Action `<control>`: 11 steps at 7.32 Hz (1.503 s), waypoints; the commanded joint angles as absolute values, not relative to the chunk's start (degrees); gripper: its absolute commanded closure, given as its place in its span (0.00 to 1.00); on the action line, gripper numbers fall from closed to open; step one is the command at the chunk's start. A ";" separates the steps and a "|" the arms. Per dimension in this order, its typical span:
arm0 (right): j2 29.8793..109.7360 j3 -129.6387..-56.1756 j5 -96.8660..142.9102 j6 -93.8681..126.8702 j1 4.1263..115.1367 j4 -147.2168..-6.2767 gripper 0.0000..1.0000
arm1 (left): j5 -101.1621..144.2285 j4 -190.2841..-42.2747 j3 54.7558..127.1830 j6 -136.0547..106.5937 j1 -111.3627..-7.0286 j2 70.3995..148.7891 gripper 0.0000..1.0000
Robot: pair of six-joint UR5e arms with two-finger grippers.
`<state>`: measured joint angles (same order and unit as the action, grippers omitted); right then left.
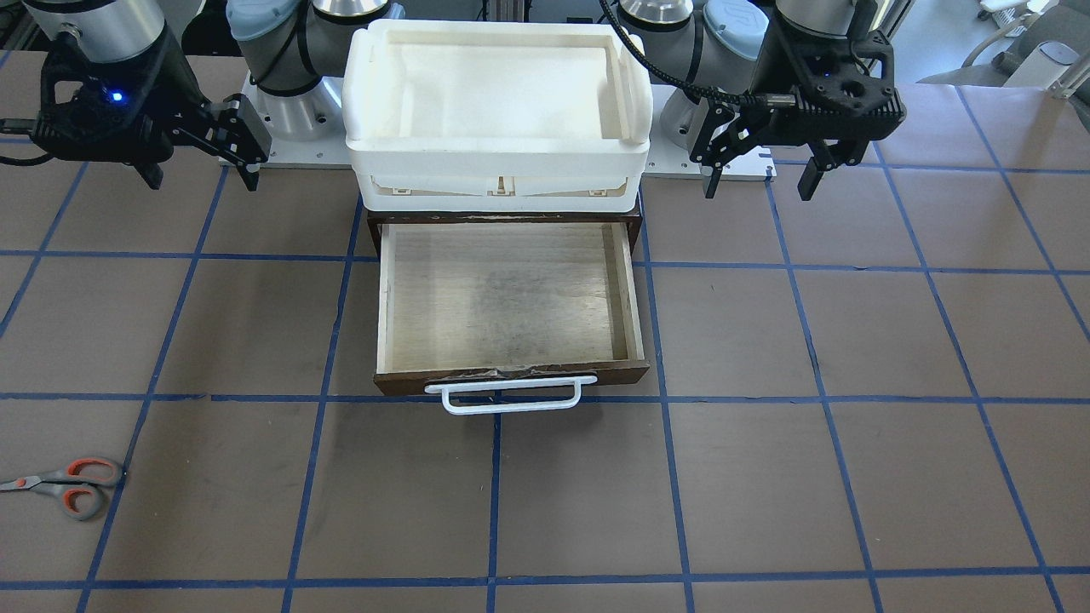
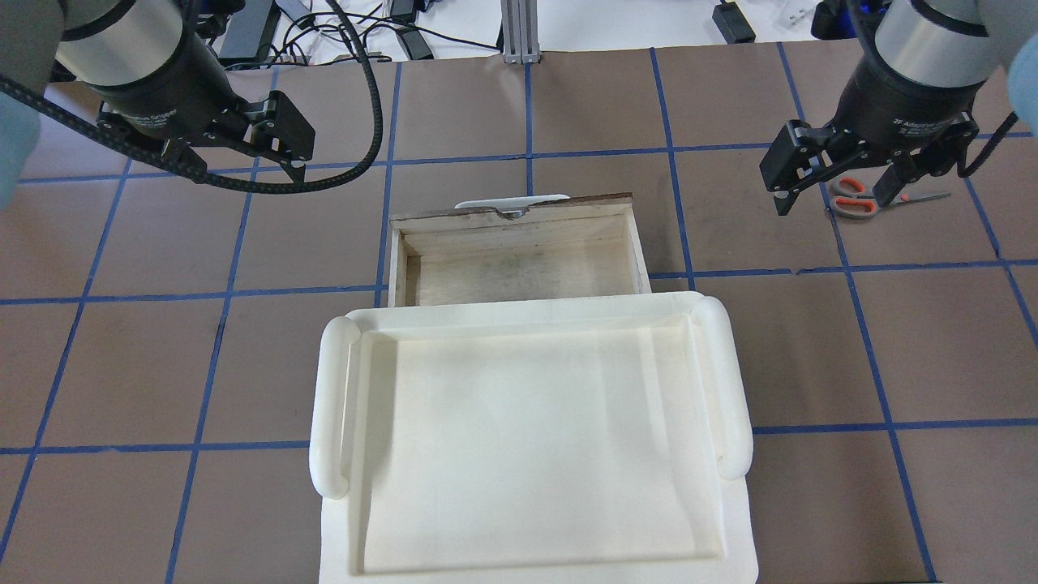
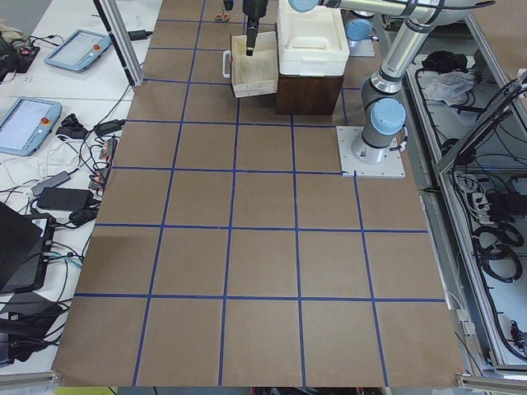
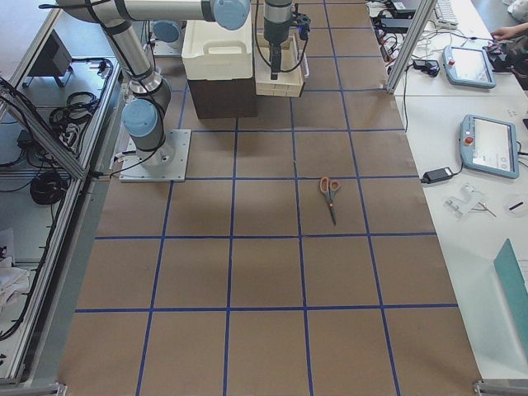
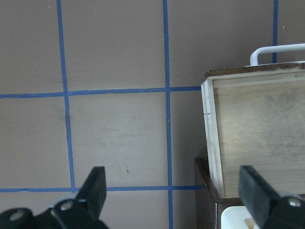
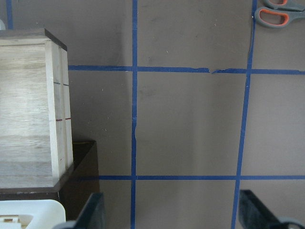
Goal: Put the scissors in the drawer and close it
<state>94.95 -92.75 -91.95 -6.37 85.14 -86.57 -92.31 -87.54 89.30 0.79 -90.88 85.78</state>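
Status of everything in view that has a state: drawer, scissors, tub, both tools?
drawer: pulled open, nothing inside
scissors: blades shut, lying flat on the table, outside the drawer, not gripped
white tub: sitting on the cabinet, empty
left tool: open, holding nothing
right tool: open, holding nothing
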 commanded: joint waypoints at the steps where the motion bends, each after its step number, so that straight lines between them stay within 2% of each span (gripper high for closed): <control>1: 94.92 -92.81 -91.93 -6.15 85.08 -86.22 0.00 | -92.37 -87.54 89.21 0.79 -90.88 85.78 0.00; 6: 93.61 -92.81 -91.14 -10.69 82.20 -87.36 0.00 | -92.37 -87.54 89.21 0.79 -90.88 85.78 0.00; 9: 91.06 -92.81 -91.14 -32.63 75.78 -94.46 0.00 | -92.37 -87.54 89.21 0.79 -90.79 85.78 0.00; 11: 86.68 -92.64 -91.14 -48.08 72.27 -99.03 0.00 | -92.37 -87.54 89.21 0.88 -90.79 85.78 0.00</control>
<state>89.16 -92.69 -91.13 -38.05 74.69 -96.07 -92.37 -87.54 89.21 0.81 -90.79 85.78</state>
